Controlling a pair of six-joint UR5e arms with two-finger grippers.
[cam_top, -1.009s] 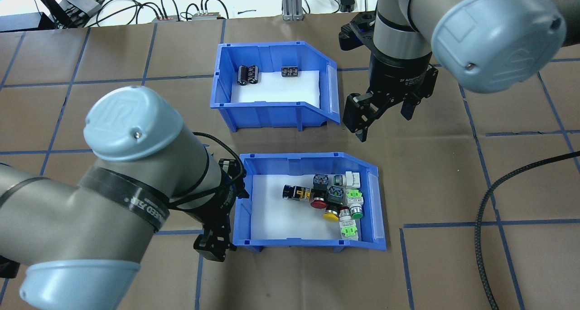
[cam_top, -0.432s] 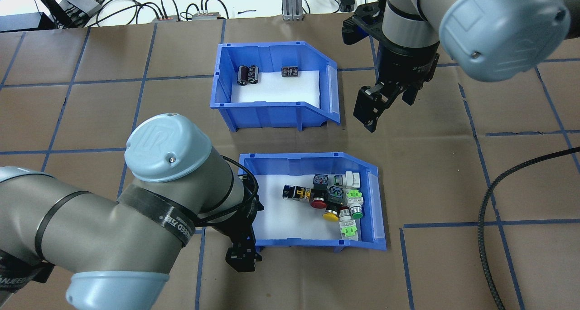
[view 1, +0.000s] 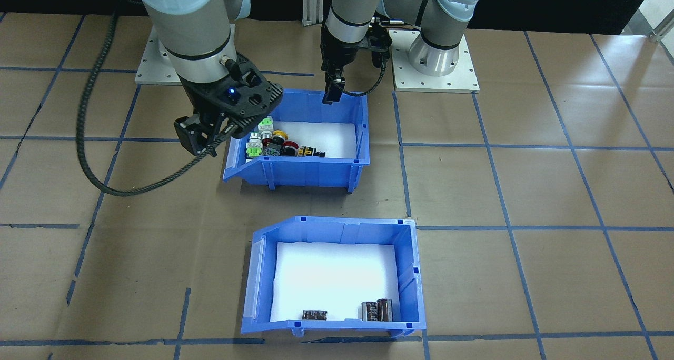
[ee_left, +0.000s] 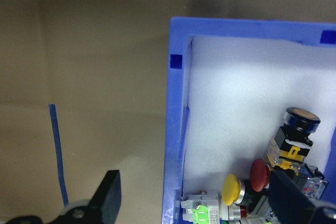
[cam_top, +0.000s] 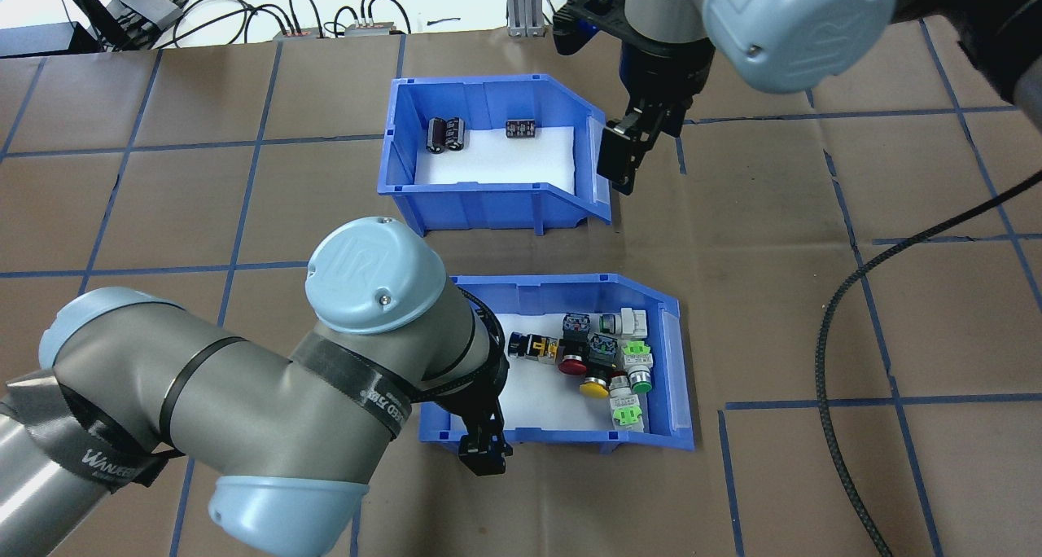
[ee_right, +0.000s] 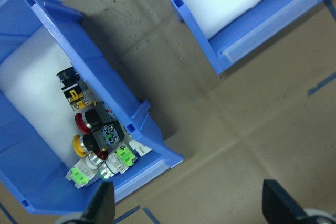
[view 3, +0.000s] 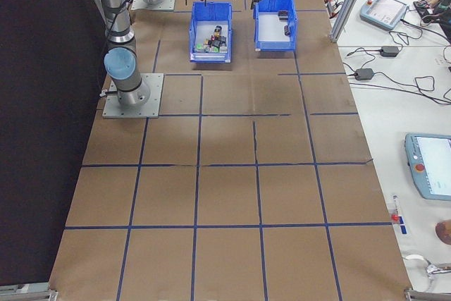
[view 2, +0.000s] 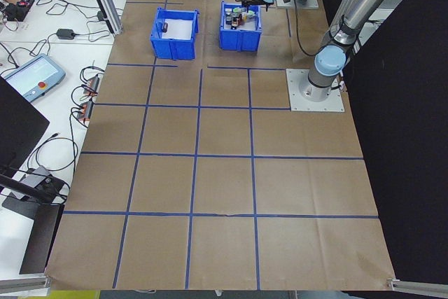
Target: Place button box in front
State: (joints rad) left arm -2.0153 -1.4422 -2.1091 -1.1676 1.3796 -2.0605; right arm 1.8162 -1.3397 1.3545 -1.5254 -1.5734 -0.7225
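Overhead exterior view: button box (cam_top: 676, 361) on brown paper-covered table (cam_top: 814, 313), on table's robot-side half, push-button switches (cam_top: 606, 357) clustered at its open, sloped end. My left gripper (cam_top: 485, 451) over box's long robot-side wall, fingers apart, one inside wall, one outside; wrist view shows blue wall between them. Second blue bin (cam_top: 488, 207) with few dark cylinders (cam_top: 446, 133) sits beyond, toward far edge. My right gripper (cam_top: 619, 154) hovers just beside that bin's sloped end, fingers apart, holding nothing.
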